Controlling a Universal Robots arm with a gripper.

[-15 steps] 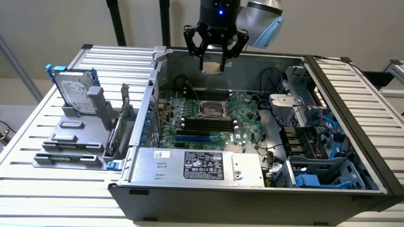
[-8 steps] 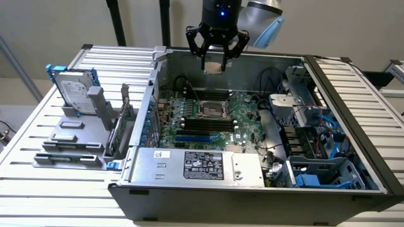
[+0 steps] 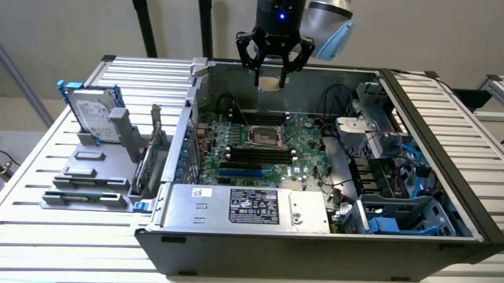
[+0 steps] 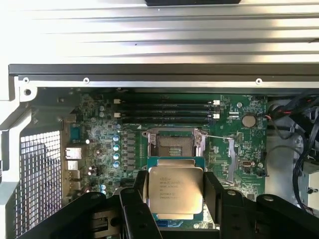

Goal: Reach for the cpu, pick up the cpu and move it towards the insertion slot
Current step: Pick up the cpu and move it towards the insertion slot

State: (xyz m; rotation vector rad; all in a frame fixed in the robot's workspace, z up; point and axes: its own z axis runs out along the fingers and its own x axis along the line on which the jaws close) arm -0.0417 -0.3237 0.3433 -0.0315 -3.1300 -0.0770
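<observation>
Carrying step, judged under way: the end effector grasps the cpu between its fingers, held in the air above the open computer case. Beyond and below lies the insertion slot; reaching it calls for careful alignment.

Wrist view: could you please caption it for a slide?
Gripper holds the cpu above the motherboard, short of the open insertion slot.
</observation>
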